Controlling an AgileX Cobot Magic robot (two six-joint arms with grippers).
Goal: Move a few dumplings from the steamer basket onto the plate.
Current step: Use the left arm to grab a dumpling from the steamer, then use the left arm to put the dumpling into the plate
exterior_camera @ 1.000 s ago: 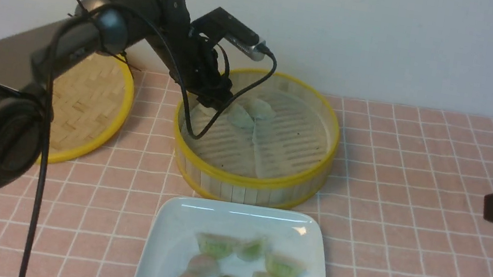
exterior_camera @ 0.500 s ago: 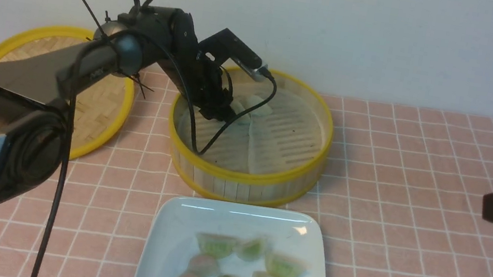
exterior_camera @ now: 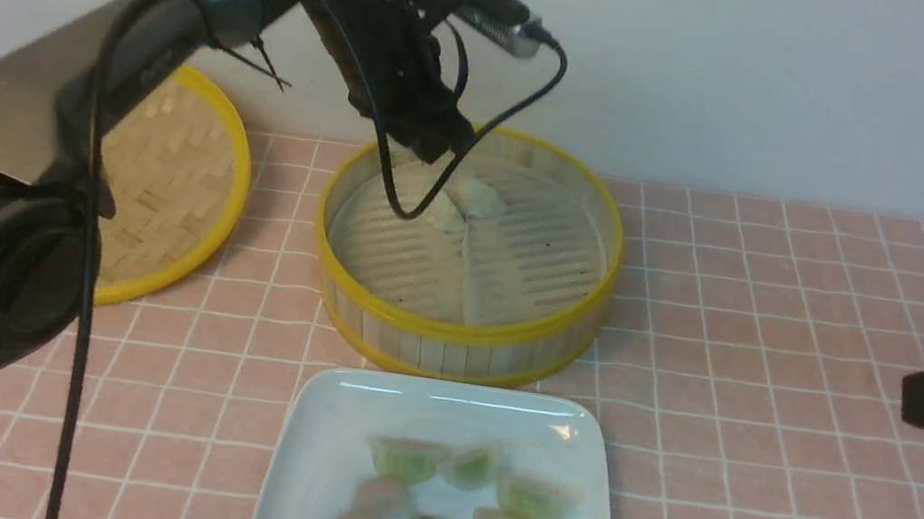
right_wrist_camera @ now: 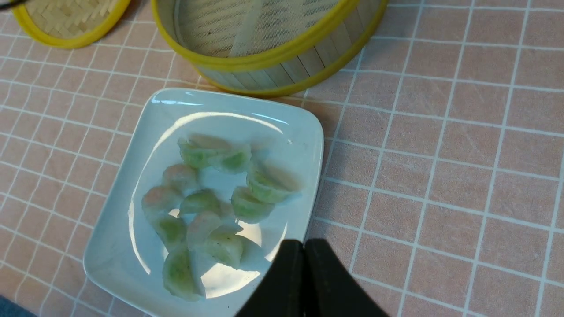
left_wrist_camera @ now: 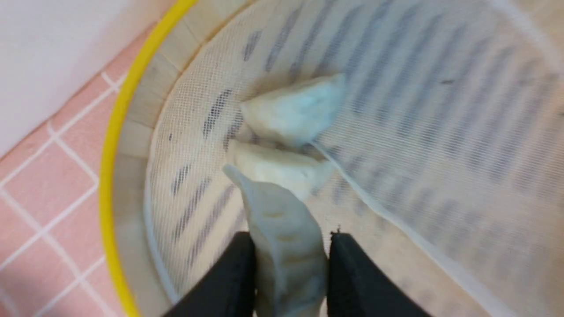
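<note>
The steamer basket [exterior_camera: 451,331] stands mid-table behind the white plate [exterior_camera: 328,423]. My left gripper [exterior_camera: 440,146] hangs over the basket's far-left part, raised off the floor. In the left wrist view this left gripper [left_wrist_camera: 293,240] is shut on a pale pleated dumpling [left_wrist_camera: 282,237] held between both fingers. Two more pale dumplings [left_wrist_camera: 295,114] [left_wrist_camera: 277,165] lie together on the basket's mesh liner, also seen from the front as pale dumplings [exterior_camera: 476,197]. My right gripper [right_wrist_camera: 304,244] is shut and empty, hovering above the tiles right of the plate.
Several green-filled and pink-filled dumplings [right_wrist_camera: 207,202] lie on the plate. The flat woven lid [exterior_camera: 161,187] lies left of the basket. A black cable from the left arm's wrist camera dangles into the basket. Pink tiled tabletop stretches to the right.
My left gripper has closed on a dumpling and risen from the basket floor. The basket slid slightly left. The right arm has not moved.
</note>
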